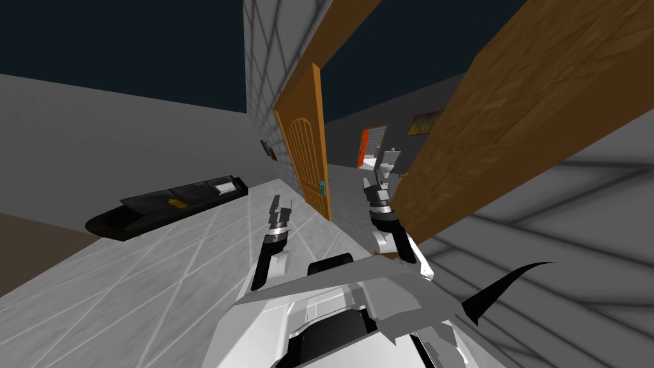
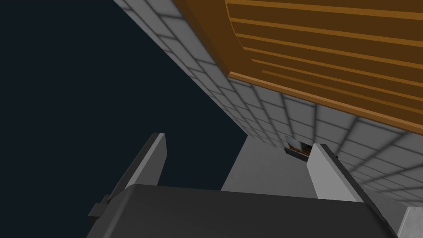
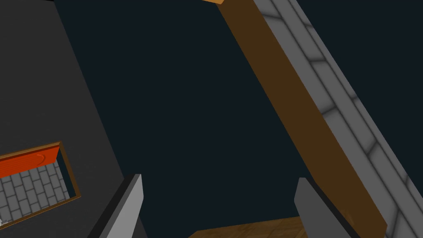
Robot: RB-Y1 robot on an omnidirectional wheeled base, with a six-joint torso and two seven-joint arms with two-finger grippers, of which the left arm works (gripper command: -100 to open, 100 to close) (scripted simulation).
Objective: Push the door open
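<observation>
The orange-brown panelled door (image 1: 306,140) stands swung wide, edge-on to me, with a teal handle (image 1: 321,186) low on its near edge. My left gripper (image 1: 281,206) is open just short of the door, left of the handle and apart from it. In the left wrist view the left gripper (image 2: 239,165) points up along the grey tiled wall (image 2: 264,103), with the door's ribbed panel (image 2: 330,49) above. My right gripper (image 1: 375,183) is open in the doorway, close beside the brown door frame (image 1: 511,128). Past the right gripper (image 3: 223,206) the frame (image 3: 297,103) runs upward.
A long black sofa (image 1: 172,201) lies against the grey wall on the left. Through the doorway are a white fixture (image 1: 388,160), a far orange door (image 1: 364,147) and a wall picture (image 1: 425,122). Pale tiled floor (image 1: 159,255) spreads to the left.
</observation>
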